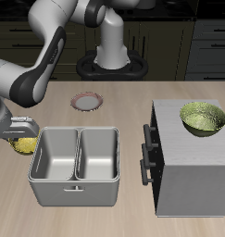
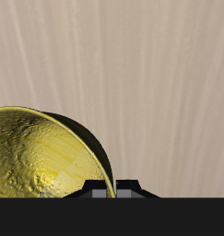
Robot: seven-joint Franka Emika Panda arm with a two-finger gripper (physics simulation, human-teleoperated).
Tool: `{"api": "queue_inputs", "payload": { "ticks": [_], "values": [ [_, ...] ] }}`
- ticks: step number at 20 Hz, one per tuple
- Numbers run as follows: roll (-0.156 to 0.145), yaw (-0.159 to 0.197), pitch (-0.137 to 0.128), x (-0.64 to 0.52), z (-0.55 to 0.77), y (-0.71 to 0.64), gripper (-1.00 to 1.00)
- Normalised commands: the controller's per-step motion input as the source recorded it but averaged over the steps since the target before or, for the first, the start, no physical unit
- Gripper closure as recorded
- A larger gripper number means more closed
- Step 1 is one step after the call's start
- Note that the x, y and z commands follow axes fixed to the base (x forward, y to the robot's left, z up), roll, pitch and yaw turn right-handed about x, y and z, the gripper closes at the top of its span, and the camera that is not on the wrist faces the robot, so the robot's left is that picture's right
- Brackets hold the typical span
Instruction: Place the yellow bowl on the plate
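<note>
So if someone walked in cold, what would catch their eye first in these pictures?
Probably the big white and grey arm sweeping from the back of the table down to its gripper, which is at the yellow bowl beside the grey double-basin tray. Next, the larger yellow-green bowl sitting on top of the grey cabinet. The plate lies bare, farther back.

The worktop (image 1: 105, 215) is pale wood with soft stripes running along it. Behind it stands a row of dark cabinets (image 1: 174, 42) with long thin handles and drawers. On the worktop sits a big grey box cabinet (image 1: 193, 176) with dark handles on its side. The light is soft and even, with gentle shadows.
</note>
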Motion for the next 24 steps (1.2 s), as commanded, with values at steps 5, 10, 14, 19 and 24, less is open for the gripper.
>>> {"api": "queue_inputs", "payload": {
  "ticks": [5, 10, 14, 19, 24],
  "values": [
    [0.042, 0.034, -0.062, -0.22, 0.55, 0.29, 1.0],
    [-0.004, 0.024, -0.016, -0.29, 0.44, 0.32, 1.0],
    [-0.06, -0.005, 0.025, -0.27, 0.21, 0.09, 1.0],
    [-0.04, 0.011, -0.038, -0.34, 0.3, 0.09, 1.0],
    [-0.027, -0.024, -0.044, -0.4, 0.31, 0.09, 1.0]
  ]
}}
